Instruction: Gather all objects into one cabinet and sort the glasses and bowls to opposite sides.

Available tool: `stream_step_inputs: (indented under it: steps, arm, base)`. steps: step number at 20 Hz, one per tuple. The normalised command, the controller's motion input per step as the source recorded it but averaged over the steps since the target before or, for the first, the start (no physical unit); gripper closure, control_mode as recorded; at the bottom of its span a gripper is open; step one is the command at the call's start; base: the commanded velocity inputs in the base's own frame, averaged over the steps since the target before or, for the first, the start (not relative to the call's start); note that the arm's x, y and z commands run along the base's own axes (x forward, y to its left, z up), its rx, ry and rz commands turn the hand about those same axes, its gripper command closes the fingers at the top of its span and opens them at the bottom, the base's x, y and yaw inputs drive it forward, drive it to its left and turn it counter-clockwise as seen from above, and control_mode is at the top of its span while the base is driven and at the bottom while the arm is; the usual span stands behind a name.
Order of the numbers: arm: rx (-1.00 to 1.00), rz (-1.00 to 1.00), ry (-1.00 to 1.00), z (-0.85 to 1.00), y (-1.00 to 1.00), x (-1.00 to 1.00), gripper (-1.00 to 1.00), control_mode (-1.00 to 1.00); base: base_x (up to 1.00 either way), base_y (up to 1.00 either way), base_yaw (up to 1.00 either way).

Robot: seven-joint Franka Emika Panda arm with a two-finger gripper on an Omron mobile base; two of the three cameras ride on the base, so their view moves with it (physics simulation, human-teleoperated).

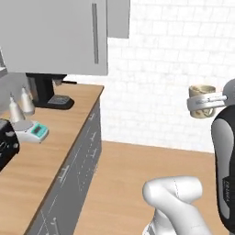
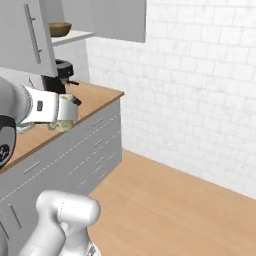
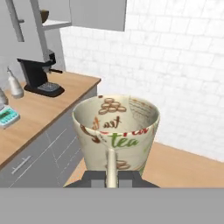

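Tool (image 3: pixel 111 177) was clamped shut on the handle of the cream mug (image 3: pixel 116 131), holding it upright in the air, clear of the floor and off the end of the tabletop (image 3: pixel 39 113). Mug sat directly ahead of the tool, mouth up, empty inside.

Handling guess: looked like ceramic, so stiff, fairly light, glossy and breakable. The handle is a narrow hold, so the mug could swing or rotate about it on a fast move. Rim or body would be the steadier grab, but the handle keeps the mouth free for setting down.

Cabinet (image 2: pixel 75 35) was up and to the tool's left, door (image 2: pixel 25 37) open, wooden bowl (image 2: pixel 60 28) already on its shelf. Coffee machine (image 3: pixel 39 76), a bottle (image 3: pixel 14 85) and a small scale (image 3: pixel 6 117) sat on the tabletop below it, also left of the tool. White brick wall (image 3: pixel 175 65) ahead, wood floor (image 2: pixel 165 200) underneath.
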Motion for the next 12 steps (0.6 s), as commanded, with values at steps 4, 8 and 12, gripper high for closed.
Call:
stream_step_inputs:
  steps: [4, 8, 12]
  arm:
    - [0.00, 0.00, 0.00, 0.00, 0.00, 0.00, 1.00, 1.00]
    - [0.00, 0.00, 0.00, 0.00, 0.00, 0.00, 1.00, 1.00]
    - [0.00, 0.00, 0.00, 0.00, 0.00, 0.00, 1.00, 1.00]
  base:
    - [1.00, -0.36, -0.04]
    - [0.97, -0.62, 0.10]
    - [0.60, -0.22, 0.81]
